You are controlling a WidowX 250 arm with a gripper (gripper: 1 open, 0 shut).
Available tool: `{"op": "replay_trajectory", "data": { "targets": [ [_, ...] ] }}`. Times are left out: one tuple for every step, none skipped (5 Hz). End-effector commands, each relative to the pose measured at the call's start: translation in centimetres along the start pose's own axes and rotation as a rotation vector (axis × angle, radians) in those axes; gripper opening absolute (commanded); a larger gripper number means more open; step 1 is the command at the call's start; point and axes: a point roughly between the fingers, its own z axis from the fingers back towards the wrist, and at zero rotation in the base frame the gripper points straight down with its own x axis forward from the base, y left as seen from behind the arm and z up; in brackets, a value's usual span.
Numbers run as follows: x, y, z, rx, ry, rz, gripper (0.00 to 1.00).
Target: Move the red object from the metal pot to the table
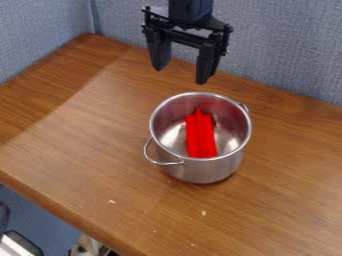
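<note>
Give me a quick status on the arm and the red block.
Hand open, empty, above and behind the metal pot. Red object lying inside the pot, untouched. Nothing blocking; table around the pot bare.

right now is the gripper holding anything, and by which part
Nothing is held. The gripper hangs open above the metal pot; the red object lies inside, untouched.

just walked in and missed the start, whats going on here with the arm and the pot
A single robot arm hangs over a wooden table, its gripper open, pointing down and holding nothing. Below and in front of it stands a metal pot with a red bar-shaped block lying inside. The block is not yet grasped.
</note>
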Motion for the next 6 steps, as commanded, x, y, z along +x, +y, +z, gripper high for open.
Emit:
{"op": "replay_trajectory", "data": {
  "targets": [
    [0.0,-0.1,-0.6,-0.001,0.011,0.0,1.0],
    [-0.2,0.0,-1.6,-0.003,0.001,0.002,1.0],
    [-0.2,-0.2,-2.7,0.002,-0.005,0.0,1.0],
    [-0.2,-0.3,-4.0,0.013,-0.005,0.001,1.0],
    [-0.1,-0.6,-5.0,0.019,-0.014,0.0,1.0],
    [0.2,-1.1,-5.6,0.026,-0.015,-0.003,1.0]
  ]
}}
